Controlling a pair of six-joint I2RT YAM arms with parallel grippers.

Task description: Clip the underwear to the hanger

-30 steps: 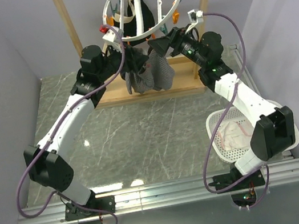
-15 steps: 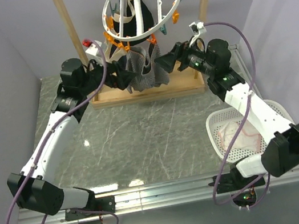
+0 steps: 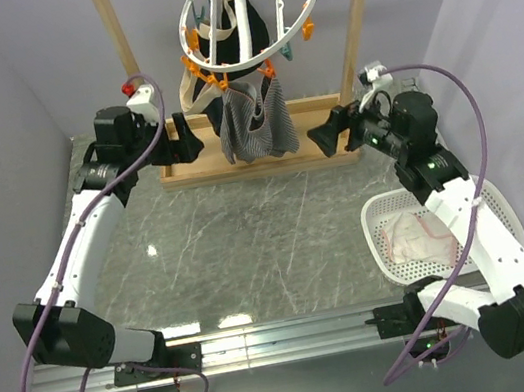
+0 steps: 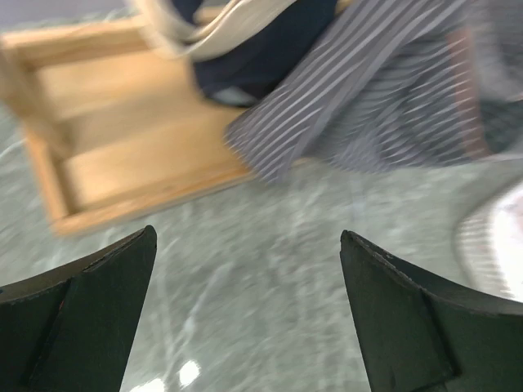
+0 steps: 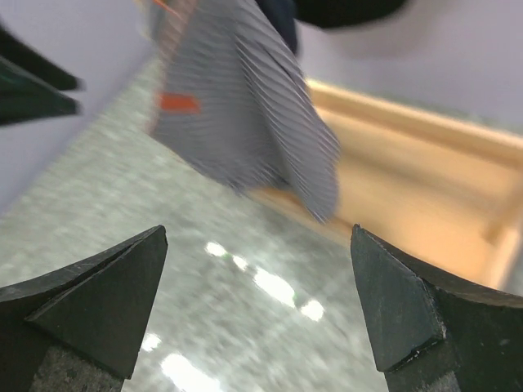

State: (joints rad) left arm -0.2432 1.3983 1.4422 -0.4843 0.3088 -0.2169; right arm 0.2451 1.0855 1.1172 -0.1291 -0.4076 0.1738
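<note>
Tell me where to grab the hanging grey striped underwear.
Probably the free bottom hem of the grey striped fabric underwear, from the near side: orange clothespins on the white plastic ring hanger pin its top, and the wooden frame flanks it.

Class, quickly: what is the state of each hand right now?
Left hand: open, holding nothing.
Right hand: open, holding nothing.

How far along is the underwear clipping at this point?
Done: the striped grey underwear hangs from orange clothespins on the white ring hanger. In hand: nothing; the left gripper and right gripper are open, apart from the fabric on either side. Left: apparently nothing more to clip.
</note>
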